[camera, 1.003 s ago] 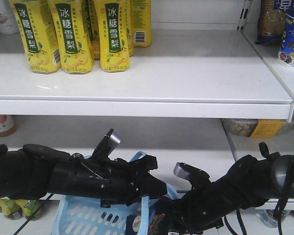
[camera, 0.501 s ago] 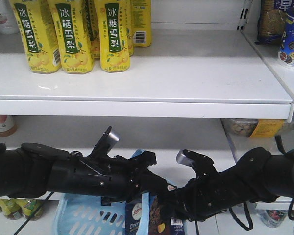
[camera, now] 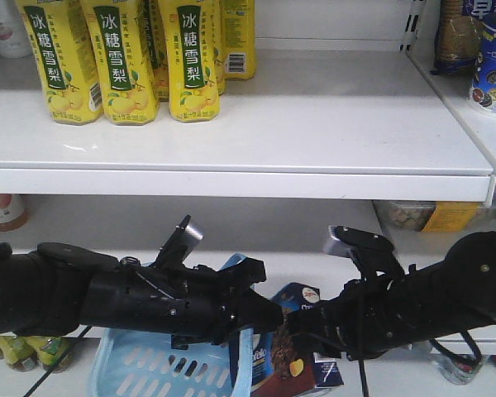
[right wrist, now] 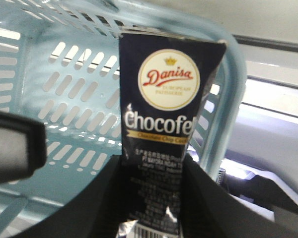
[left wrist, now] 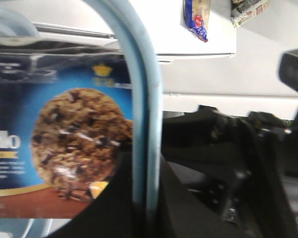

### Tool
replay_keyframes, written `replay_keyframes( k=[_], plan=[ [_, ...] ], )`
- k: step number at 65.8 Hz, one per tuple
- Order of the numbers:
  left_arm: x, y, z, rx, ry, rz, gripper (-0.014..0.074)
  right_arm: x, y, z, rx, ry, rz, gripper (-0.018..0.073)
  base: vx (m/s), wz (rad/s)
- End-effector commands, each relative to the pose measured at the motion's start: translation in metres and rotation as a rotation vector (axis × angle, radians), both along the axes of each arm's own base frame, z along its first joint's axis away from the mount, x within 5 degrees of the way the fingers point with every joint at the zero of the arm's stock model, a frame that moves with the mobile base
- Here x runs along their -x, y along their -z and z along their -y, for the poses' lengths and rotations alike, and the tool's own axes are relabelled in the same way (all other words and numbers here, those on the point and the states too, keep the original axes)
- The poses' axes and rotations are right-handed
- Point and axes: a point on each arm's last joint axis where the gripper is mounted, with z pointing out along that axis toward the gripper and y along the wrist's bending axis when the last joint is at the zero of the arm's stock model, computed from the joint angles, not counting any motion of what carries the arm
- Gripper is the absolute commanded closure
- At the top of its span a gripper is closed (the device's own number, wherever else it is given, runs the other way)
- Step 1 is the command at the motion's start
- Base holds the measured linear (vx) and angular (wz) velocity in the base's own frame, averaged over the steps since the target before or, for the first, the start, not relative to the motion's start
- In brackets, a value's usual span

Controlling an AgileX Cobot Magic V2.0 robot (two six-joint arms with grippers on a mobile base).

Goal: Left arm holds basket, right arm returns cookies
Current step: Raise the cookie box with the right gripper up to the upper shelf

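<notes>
**Present Condition, Left to Right**

Upper left, on the white metal shelf (camera: 314, 124): yellow pear-drink bottles (camera: 120, 62), upright in a row, well apart from the hardware below.

Lower left: thick black left arm (camera: 74, 298), reaching rightward above the light blue slotted plastic shopping basket (camera: 149, 368). At its tip, left fingers (camera: 263, 314) closed around the pale blue handle (left wrist: 146, 124), basket directly beneath.

Centre: dark navy rectangular cardboard cookie box (right wrist: 169, 124), upright, round white logo uppermost, just right of the handle, beside the basket's right rim. Seen from the right wrist camera with the slotted basket wall behind it. Cannot tell whether its lower end sits inside the basket.

Clamped on the box's lower part, one per side: right fingers (right wrist: 203, 198).

Right: black right arm (camera: 446, 298), running from the frame's right edge toward the box.
</notes>
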Motion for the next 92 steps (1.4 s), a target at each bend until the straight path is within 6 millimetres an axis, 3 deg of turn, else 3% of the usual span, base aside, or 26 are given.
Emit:
replay_keyframes(
  k=[1, 38, 69, 92],
  plan=[
    [0.001, -0.026, 0.003, 0.086, 0.009, 0.05, 0.0603, 0.002, -0.025, 0.004, -0.025, 0.035, 0.084, 0.0344, 0.0, 0.0],
    [0.001, -0.026, 0.003, 0.086, 0.009, 0.05, 0.0603, 0.039, -0.08, 0.033, 0.009, 0.112, 0.261, 0.0344, 0.0, 0.0],
    [0.001, -0.026, 0.003, 0.086, 0.009, 0.05, 0.0603, 0.092, -0.132, 0.06, -0.08, 0.158, 0.479, 0.0344, 0.0, 0.0],
    [0.001, -0.026, 0.003, 0.086, 0.009, 0.05, 0.0603, 0.128, -0.203, 0.078, -0.137, 0.155, 0.726, 0.0344, 0.0, 0.0]
  ],
)
